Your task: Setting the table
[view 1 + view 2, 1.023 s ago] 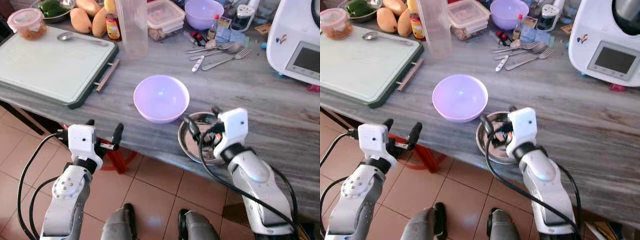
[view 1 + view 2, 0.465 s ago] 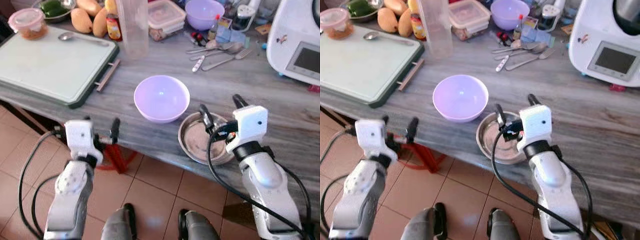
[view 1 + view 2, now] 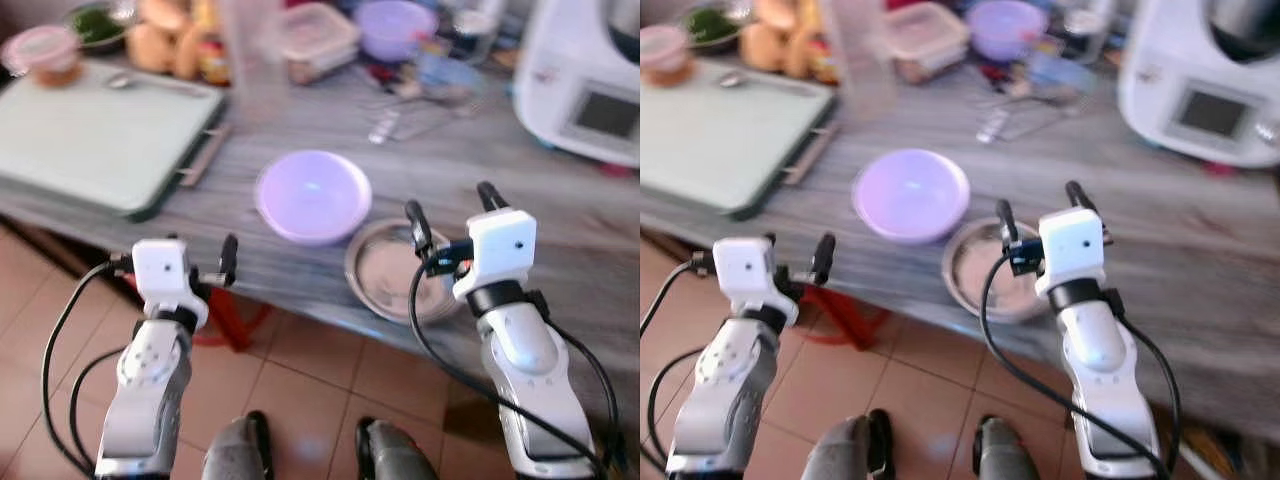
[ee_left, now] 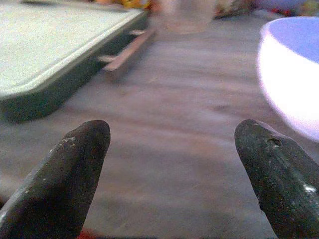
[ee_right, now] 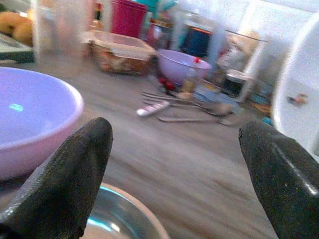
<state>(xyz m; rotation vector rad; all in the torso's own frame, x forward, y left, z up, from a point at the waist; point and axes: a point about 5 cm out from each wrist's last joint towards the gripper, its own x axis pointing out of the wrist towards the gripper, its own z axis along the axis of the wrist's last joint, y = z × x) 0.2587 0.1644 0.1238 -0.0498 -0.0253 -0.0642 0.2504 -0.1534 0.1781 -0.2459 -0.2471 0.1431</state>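
Observation:
A lilac bowl (image 3: 312, 195) stands on the grey counter near its front edge. A steel plate (image 3: 395, 272) lies right beside it, at the edge. My right gripper (image 3: 450, 203) hovers open above the plate's far side, holding nothing. In its wrist view the bowl (image 5: 30, 114) sits beside the left finger and the plate's rim (image 5: 119, 219) is low down. My left gripper (image 3: 200, 250) is open and empty at the counter's front edge, left of the bowl. Its wrist view looks across the counter, with the bowl (image 4: 294, 74) beside one finger.
A green-rimmed cutting board (image 3: 100, 135) covers the counter's left part. Behind the bowl are a clear jug (image 3: 255, 50), loose cutlery (image 3: 410, 105), a second lilac bowl (image 3: 395, 25) and food containers. A white appliance (image 3: 585, 80) stands at the right. Below the counter are a tiled floor and a red stool (image 3: 235, 315).
My right gripper has risen from the steel plate and moved a little right, staying open. The left gripper has barely moved. The head view has shifted and blurred.

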